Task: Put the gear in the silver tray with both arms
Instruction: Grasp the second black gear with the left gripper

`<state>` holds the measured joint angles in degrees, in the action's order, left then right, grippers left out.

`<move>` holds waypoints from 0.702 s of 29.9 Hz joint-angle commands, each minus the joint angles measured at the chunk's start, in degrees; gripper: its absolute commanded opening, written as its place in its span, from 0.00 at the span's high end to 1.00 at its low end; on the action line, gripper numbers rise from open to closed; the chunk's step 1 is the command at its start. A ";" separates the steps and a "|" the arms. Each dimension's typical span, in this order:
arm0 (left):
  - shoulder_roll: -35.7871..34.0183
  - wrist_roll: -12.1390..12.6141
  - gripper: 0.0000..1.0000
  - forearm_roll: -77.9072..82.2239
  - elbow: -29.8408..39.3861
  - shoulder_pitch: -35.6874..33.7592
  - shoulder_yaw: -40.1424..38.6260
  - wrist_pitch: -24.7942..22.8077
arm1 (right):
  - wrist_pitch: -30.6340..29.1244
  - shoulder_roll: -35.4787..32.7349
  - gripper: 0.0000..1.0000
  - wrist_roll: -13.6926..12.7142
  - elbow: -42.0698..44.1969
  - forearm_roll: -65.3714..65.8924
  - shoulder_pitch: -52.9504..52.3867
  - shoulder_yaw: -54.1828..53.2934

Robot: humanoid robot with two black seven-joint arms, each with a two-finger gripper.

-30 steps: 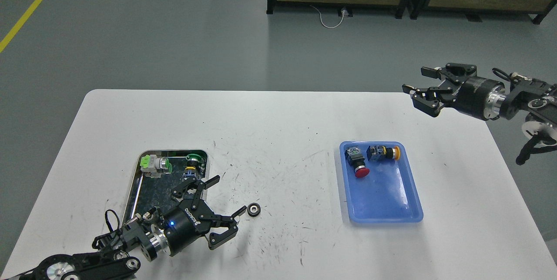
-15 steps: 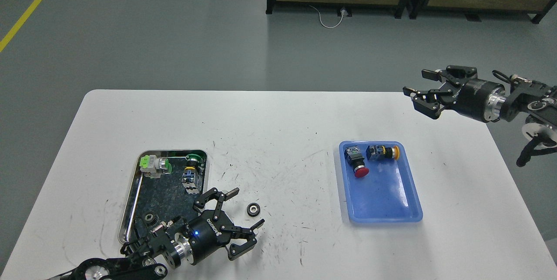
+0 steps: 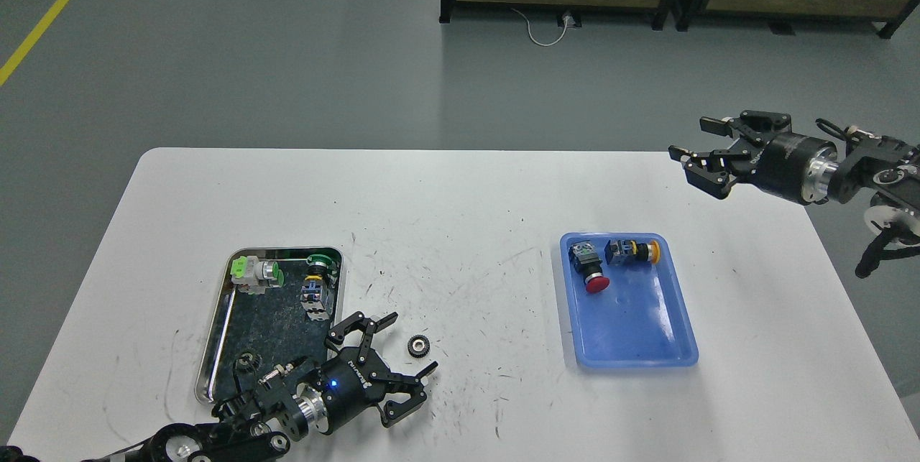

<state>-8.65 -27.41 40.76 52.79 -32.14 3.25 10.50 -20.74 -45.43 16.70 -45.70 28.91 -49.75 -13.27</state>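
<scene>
the left gripper sits low over the white table, fingers spread wide and holding nothing, with the loose gear lying flat on the table right between its 2 fingertips. the silver tray is just to the left of it, its right rim near the gripper body; another small gear seems to lie already in the tray's near end, alongside 2 switch parts at the far end.

the step in hand looks like the pinch on the loose gear. to do it well, the fingers should settle down until the tips flank the toothed edge evenly, then close slowly so the small disc does not skate away across the smooth top. a lift just high enough to clear the tray's raised rim, then a short move left, should do.

the right gripper hovers off the table's far right corner, fingers apart and empty, well away from the blue tray.
</scene>
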 commanded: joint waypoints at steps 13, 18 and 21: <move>0.04 0.16 0.30 -0.07 -0.23 -0.21 2.02 -0.48 | 0.00 -0.10 0.32 0.00 -0.01 0.09 0.00 0.00; 0.22 0.77 0.35 -0.07 -0.23 -0.30 2.11 -0.48 | 0.00 -0.10 0.32 0.00 -0.09 0.09 0.18 0.00; 0.22 0.95 0.37 -0.07 -0.23 -0.65 2.11 -0.48 | 0.00 -0.10 0.32 0.00 -0.09 0.09 0.18 0.00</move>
<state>-8.44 -26.65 40.69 52.56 -32.55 5.36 10.02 -20.74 -45.53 16.70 -45.79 29.00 -49.57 -13.27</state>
